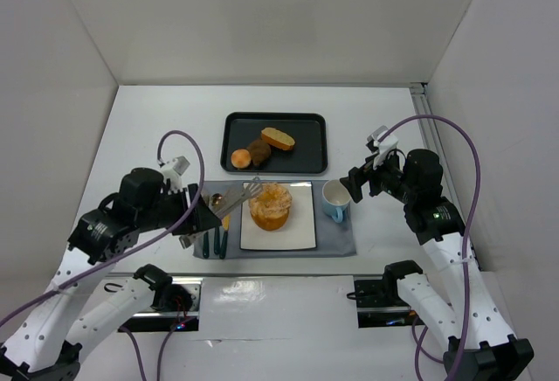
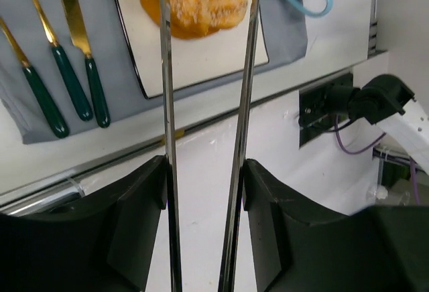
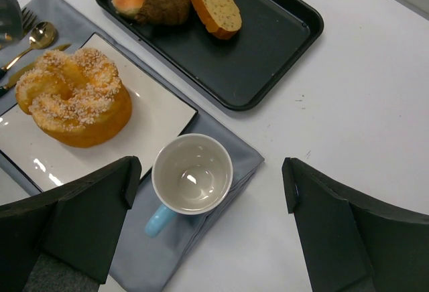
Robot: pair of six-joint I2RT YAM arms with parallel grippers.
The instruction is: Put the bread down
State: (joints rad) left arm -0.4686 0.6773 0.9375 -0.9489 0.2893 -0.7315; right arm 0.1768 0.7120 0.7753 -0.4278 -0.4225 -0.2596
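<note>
Top view, bread: We see the bread (image 1: 272, 206) sitting on the white plate (image 1: 299, 232), in the middle of the table.
Top view, left gripper: The left gripper (image 1: 199, 218) is closed on a pair of metal tongs (image 1: 240, 197).
Top view, which way: The bread lies to the right of the left gripper and a bit farther away. The tongs point that way, and their tips are at the bread's far left side.
Top view, right gripper: The right gripper (image 1: 354, 184) is on the right, past the blue cup (image 1: 334, 197). It holds nothing.
Left wrist view, tongs: The two long tong arms run straight out from between the fingers (image 2: 144, 198) to the bread. They are spread apart, one over each side of it. We cannot tell if they touch it.
Left wrist view, cutlery: The green-handled cutlery (image 2: 87, 91) lies on the grey mat, left of the plate.
Right wrist view, gripper: The fingers (image 3: 87, 211) are wide apart, with the cup between the gripper and the bread.
Right wrist view, tray: The black tray (image 3: 268, 64) is farther off, with three other foods on it.
Our guess: The left arm is the one set to act on the bread, so its move should follow the line of the tongs.
</note>
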